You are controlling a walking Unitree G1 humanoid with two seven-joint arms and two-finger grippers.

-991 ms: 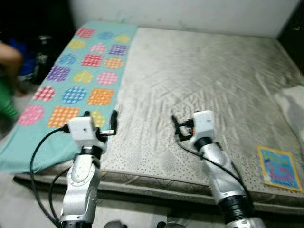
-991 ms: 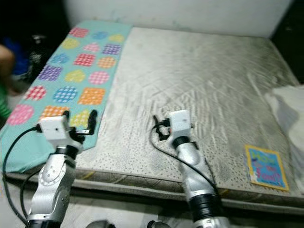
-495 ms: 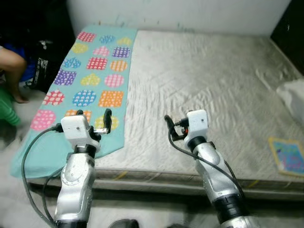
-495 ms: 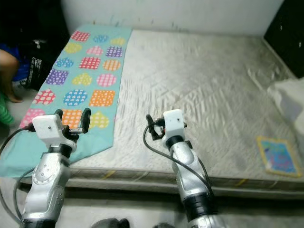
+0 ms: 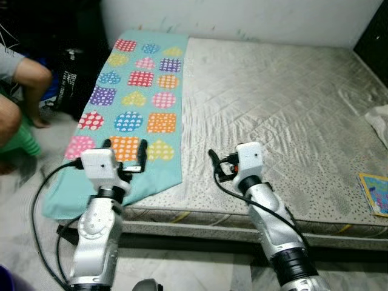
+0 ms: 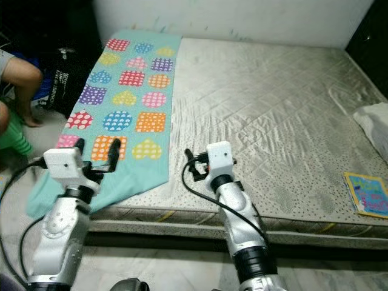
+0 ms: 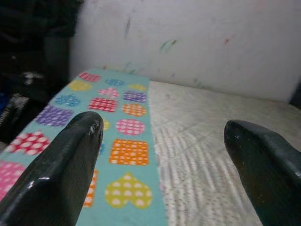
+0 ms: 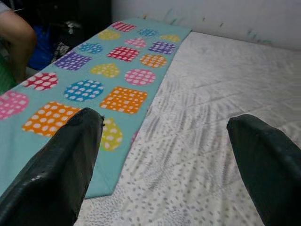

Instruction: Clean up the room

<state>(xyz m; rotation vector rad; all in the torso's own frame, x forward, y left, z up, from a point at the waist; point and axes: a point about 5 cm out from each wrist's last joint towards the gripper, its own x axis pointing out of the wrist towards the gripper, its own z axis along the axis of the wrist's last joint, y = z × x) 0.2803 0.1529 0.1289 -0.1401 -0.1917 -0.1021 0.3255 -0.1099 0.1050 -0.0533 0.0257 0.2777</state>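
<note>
Two silver, segmented arms end in white boxy wrist housings. Each carries a pincer of two long black fingers: left pincer (image 5: 125, 147), right pincer (image 5: 214, 164). Black cables loop behind each pincer (the right housing shows a small red spot).

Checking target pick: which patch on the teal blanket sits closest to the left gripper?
The orange polka-dot square on the teal blanket, framed between the left gripper fingers; the yellow heart lies further toward the mattress.
</note>
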